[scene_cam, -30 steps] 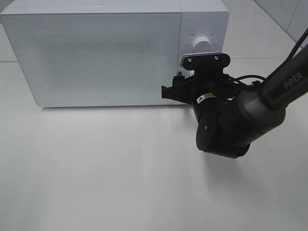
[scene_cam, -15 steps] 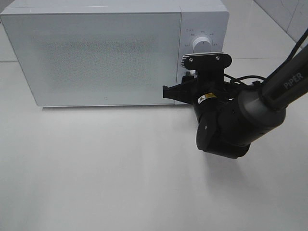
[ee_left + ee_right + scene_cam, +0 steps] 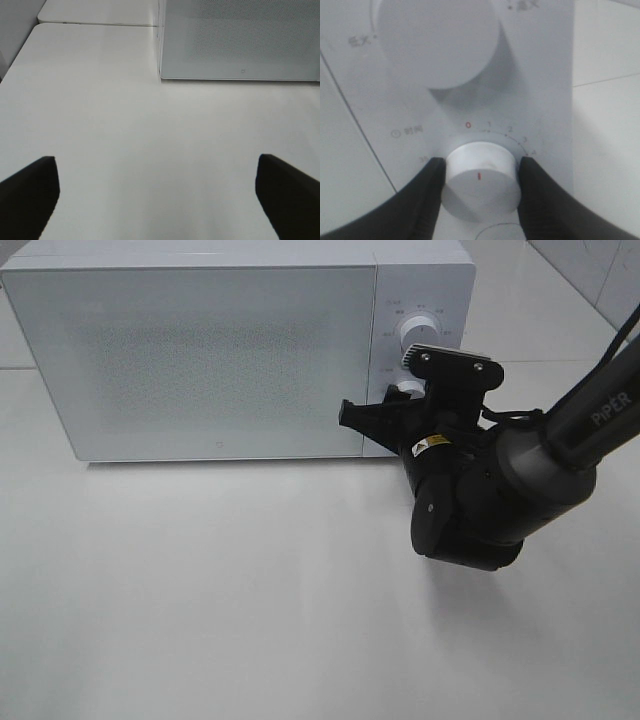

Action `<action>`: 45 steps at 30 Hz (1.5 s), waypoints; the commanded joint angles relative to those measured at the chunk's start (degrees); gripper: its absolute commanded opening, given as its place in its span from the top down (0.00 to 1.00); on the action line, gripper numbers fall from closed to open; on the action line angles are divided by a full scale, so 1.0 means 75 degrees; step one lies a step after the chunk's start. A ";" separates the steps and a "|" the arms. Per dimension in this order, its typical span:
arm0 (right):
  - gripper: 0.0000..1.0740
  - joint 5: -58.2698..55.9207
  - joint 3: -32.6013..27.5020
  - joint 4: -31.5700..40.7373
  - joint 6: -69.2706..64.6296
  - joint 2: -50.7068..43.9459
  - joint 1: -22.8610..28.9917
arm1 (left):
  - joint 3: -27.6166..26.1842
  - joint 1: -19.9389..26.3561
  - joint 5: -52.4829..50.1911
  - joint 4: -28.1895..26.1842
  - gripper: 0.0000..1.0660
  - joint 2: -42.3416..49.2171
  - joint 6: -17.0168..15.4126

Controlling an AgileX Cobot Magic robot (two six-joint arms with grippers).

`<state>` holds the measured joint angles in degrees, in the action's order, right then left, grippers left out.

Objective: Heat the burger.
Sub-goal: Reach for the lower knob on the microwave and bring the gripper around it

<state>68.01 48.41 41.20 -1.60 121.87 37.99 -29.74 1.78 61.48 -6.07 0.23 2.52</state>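
The right end effector [image 3: 479, 175] is closed on the lower dial [image 3: 480, 192] of the microwave [image 3: 220, 360]. One finger [image 3: 427, 200] presses each side of the dial, which carries a red index line on its face. The upper dial [image 3: 440, 40] is untouched. The microwave door is shut, and the burger appears in no view, so its position cannot be told. The left end effector [image 3: 160, 195] is spread wide above the bare white counter [image 3: 125, 125], holding nothing, well apart from the microwave.
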 commanded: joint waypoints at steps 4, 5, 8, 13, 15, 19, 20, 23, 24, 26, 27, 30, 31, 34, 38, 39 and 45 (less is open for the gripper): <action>1.00 0.1375 0.0183 -0.0871 -0.2827 -0.0130 -0.0046 | 0.0023 0.0008 -0.0038 -0.0008 0.06 0.0138 0.0008; 1.00 0.1375 0.0183 -0.1024 -0.3728 -0.0130 -0.0046 | 0.0023 0.0008 -0.0038 -0.0008 0.06 0.0138 0.0008; 1.00 0.1375 0.0183 -0.1062 -0.5157 -0.0130 -0.0046 | 0.0023 0.0008 -0.0038 -0.0008 0.06 0.0138 0.0008; 1.00 0.1115 0.0183 -0.1199 -0.7670 -0.0130 -0.0046 | 0.0023 0.0008 -0.0038 -0.0008 0.06 0.0138 0.0008; 1.00 0.1001 0.0183 -0.1199 -0.8174 -0.0130 -0.0046 | 0.0023 0.0008 -0.0038 -0.0008 0.06 0.0138 0.0008; 1.00 0.0863 0.0176 -0.1192 -1.0260 -0.0130 -0.0046 | 0.0023 0.0008 -0.0038 -0.0008 0.06 0.0138 0.0008; 1.00 0.0863 0.0176 -0.1192 -1.0260 -0.0130 -0.0046 | 0.0023 0.0008 -0.0038 -0.0008 0.06 0.0138 0.0008; 1.00 0.0863 0.0176 -0.1176 -1.0833 -0.0130 -0.0061 | 0.0023 0.0008 -0.0038 -0.0008 0.06 0.0138 0.0008; 1.00 0.0863 0.0176 -0.1176 -1.0879 -0.0130 -0.0069 | 0.0023 0.0008 -0.0038 -0.0008 0.06 0.0138 0.0008; 1.00 0.0863 0.0176 -0.1176 -1.0917 -0.0130 -0.0069 | 0.0023 0.0008 -0.0038 -0.0008 0.06 0.0138 0.0008; 1.00 0.0863 0.0176 -0.1176 -1.0940 -0.0130 -0.0069 | 0.0023 0.0008 -0.0038 -0.0008 0.06 0.0138 0.0008; 1.00 0.0863 0.0176 -0.1169 -1.0940 -0.0130 -0.0069 | 0.0023 0.0008 -0.0038 -0.0008 0.06 0.0138 0.0008; 1.00 0.0863 0.0176 -0.1169 -1.0940 -0.0130 -0.0069 | 0.0023 0.0008 -0.0038 -0.0008 0.06 0.0138 0.0008; 1.00 0.0863 0.0176 -0.1169 -1.0932 -0.0130 -0.0069 | 0.0023 0.0008 -0.0038 -0.0008 0.06 0.0138 0.0008; 0.99 0.0863 0.0176 -0.1192 -1.0924 -0.0130 -0.0069 | 0.0023 0.0008 -0.0038 -0.0008 0.06 0.0138 0.0008; 0.99 0.0863 0.0176 -0.1192 -1.0924 -0.0130 -0.0069 | 0.0023 0.0008 -0.0038 -0.0008 0.06 0.0138 0.0008; 0.95 0.0863 0.0176 -0.1169 -1.0924 -0.0130 -0.0069 | 0.0023 0.0008 -0.0038 -0.0008 0.06 0.0138 0.0008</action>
<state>69.04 47.67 39.65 -82.74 121.87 37.87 -29.74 1.78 61.48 -6.07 0.23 2.52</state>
